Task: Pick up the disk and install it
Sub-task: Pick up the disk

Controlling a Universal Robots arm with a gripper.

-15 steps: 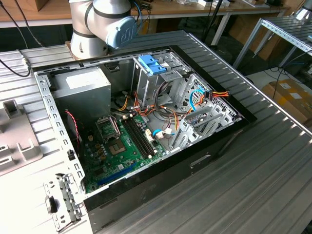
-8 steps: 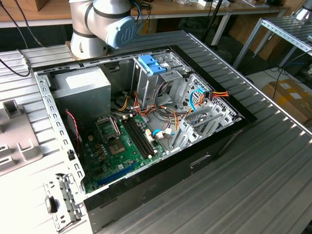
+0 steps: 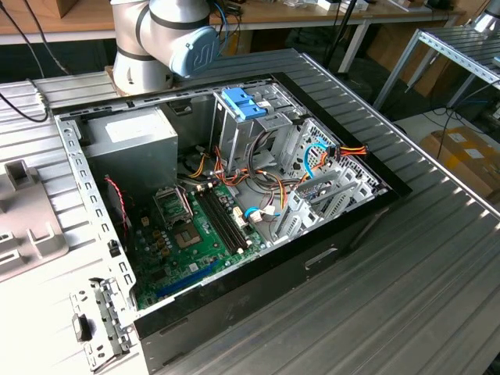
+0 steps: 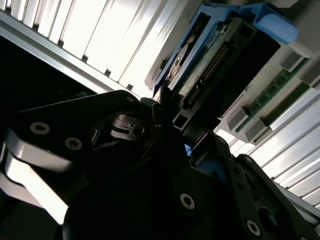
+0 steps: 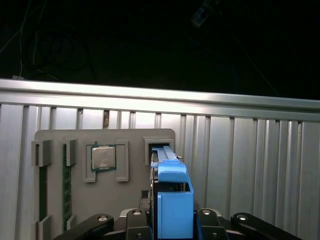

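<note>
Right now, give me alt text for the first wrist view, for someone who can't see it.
The disk, in its light-blue carrier, is held edge-up in the claw at the slot of a grey holder tray that also carries a processor chip. The tray lies on a ribbed metal table against a dark background.

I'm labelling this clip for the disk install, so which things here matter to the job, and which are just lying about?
Job in hand:
disk, standing in a slot of the grey tray
hand, at the disk
open computer case

Lying about:
processor chip, on the same tray
memory sticks, on the same tray
</note>
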